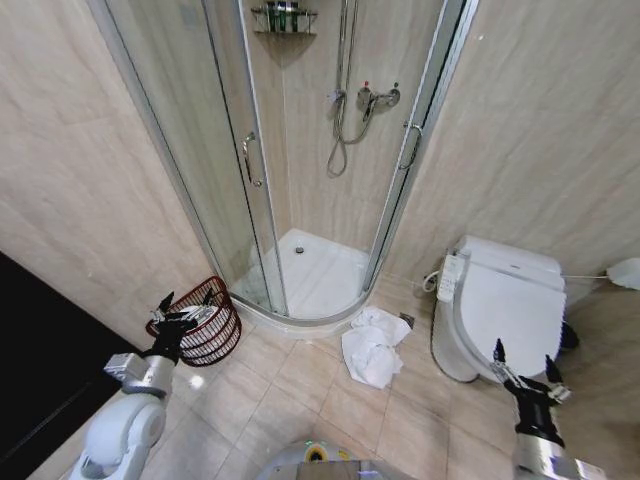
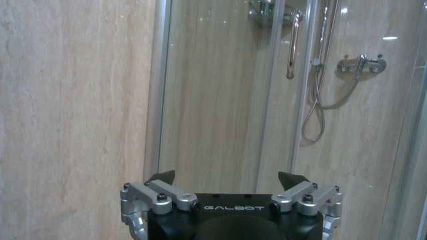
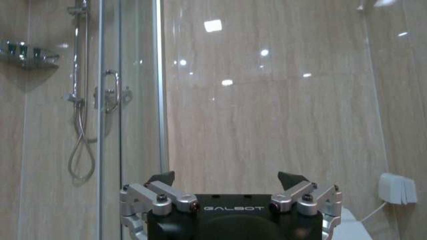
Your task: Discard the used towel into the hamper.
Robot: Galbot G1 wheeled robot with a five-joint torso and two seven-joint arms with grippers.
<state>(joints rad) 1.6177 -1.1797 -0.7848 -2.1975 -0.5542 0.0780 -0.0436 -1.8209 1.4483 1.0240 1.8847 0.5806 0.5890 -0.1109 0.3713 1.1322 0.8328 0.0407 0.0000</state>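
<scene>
**Both hands empty, towel on the floor by the shower**

I take the shower stall [image 1: 320, 150] as my landmark and read across from the left. On my left side the left hand [image 1: 187, 302] is raised with its fingers spread wide and nothing between them; from the head camera it sits in front of the hamper's near rim, and I cannot tell whether it touches it. In the left wrist camera that hand [image 2: 227, 178] shows the same wide gap, facing the glass door and the tiled wall beside it. The hamper [image 1: 215, 335] stands upright on the floor tiles just left of the shower stall's curved base, close to the wall; I cannot see whether anything lies inside it.

The towel [image 1: 372, 345], white and crumpled in a heap, lies on the floor just in front of the stall's base, to the right of its door opening, well apart from the hamper. The toilet [image 1: 505, 305], lid shut, stands to the right of the stall, with the towel between it and the stall's step.

Farthest right, the right hand [image 1: 522, 360] is held up in front of the toilet, fingers apart and holding nothing. The right wrist camera shows it [image 3: 227, 178] open likewise, facing the tiled wall right of the stall.
</scene>
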